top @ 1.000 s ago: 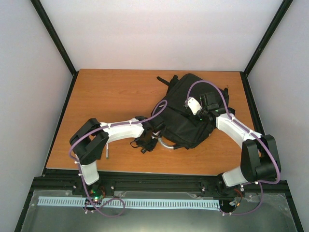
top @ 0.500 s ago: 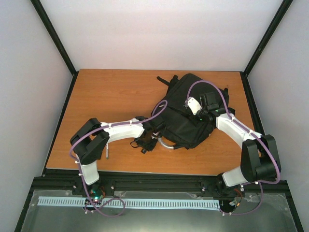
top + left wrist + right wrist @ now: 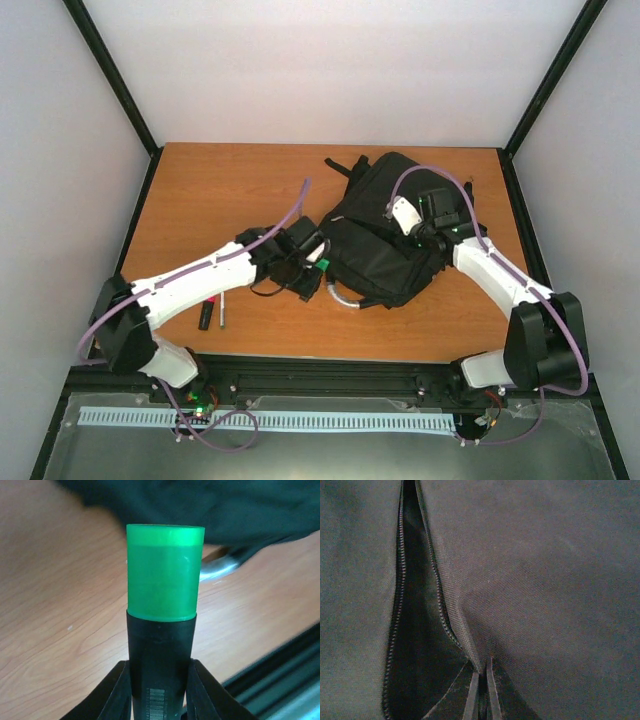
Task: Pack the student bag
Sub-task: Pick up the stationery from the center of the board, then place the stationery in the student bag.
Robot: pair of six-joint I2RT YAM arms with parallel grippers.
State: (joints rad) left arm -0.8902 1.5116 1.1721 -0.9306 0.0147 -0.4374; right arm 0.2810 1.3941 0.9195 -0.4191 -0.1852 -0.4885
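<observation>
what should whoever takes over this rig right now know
Left claw: shut on a green-capped marker, held over the table beside the student bag.
Right claw: shut, pinching the bag's fabric at the edge of the open zip.
Done: zip open, marker picked up.
Left: marker into the opening; a red-and-black marker and a thin pen lie near the left arm.

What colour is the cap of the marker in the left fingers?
Bright green cap; clearest in the left wrist view.

We see a wooden surface [image 3: 220,190] carrying the student bag [image 3: 385,245] at right, with a dark marker [image 3: 205,314] just beside a thin pen [image 3: 221,310] near its front-left edge.
</observation>
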